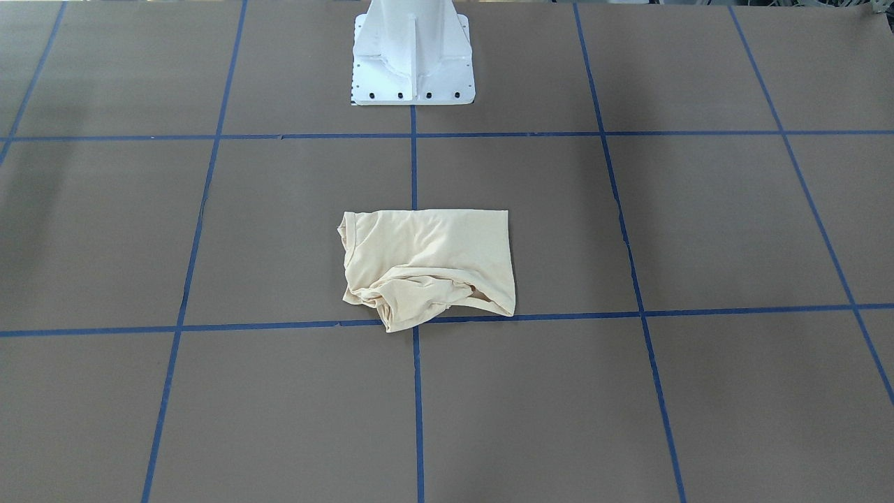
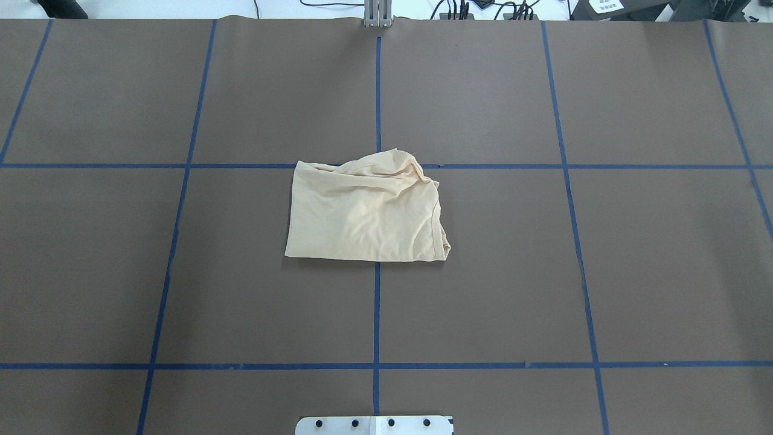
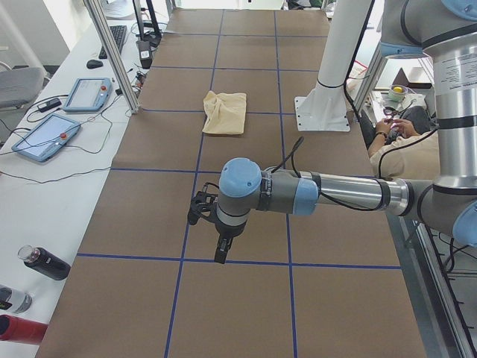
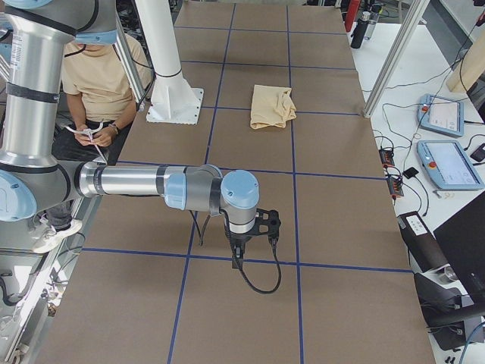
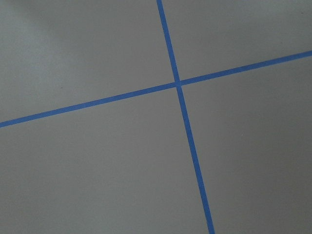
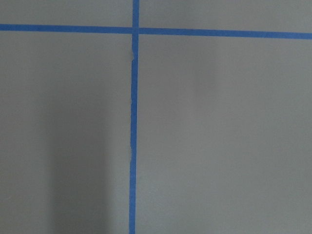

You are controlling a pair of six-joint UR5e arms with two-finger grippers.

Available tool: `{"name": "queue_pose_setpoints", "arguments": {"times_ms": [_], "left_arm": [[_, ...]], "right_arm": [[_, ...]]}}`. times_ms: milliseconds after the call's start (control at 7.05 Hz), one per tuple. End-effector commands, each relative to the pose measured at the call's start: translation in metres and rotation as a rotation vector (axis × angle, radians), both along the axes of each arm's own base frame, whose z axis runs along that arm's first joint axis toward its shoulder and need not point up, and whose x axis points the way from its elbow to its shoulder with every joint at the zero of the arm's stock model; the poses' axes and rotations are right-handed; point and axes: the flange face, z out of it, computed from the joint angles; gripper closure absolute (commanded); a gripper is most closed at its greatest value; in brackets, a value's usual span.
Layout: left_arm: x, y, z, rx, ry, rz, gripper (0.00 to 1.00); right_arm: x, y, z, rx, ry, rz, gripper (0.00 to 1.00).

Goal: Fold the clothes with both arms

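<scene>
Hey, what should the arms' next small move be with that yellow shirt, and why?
Probably bring the right end effector in over the shirt's bunched far edge. It and the left end effector hang far from the cloth, and the shirt lies in a rough rectangle except that crumpled edge, which sticks out.

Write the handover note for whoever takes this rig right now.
Left gripper: over bare table, well away from the T-shirt, no cloth in it; open or shut cannot be told.
Right gripper: the same at the other end.
T-shirt: table centre, folded into a rough rectangle, touched by neither arm.
Done: the main folds appear made.
Left: the edge far from the robot is bunched; it probably needs smoothing.
</scene>
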Motion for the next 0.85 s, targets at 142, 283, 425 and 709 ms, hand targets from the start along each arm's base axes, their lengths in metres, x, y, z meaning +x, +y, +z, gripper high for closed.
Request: {"name": "queue_pose_setpoints", "arguments": {"times_ms": [142,283,425,709], "left_arm": [[0.003,0.026,0.023,-0.046,-0.007,0.006,0.00],[0.003,0.021,0.022,-0.047,-0.009,0.007,0.00],[0.003,0.021,0.037,-0.071,-0.007,0.009,0.00],[0.004,0.019,0.033,-0.050,0.001,0.016,0.00]], "right_arm": [[-0.003,-0.001,0.000,-0.001,-0.003,-0.006,0.00],[-0.003,0.000,0.002,-0.007,-0.003,-0.006,0.00],[-0.003,0.002,0.009,-0.026,-0.012,-0.004,0.00],[-0.003,0.008,0.025,-0.051,0.000,-0.008,0.00]]}}
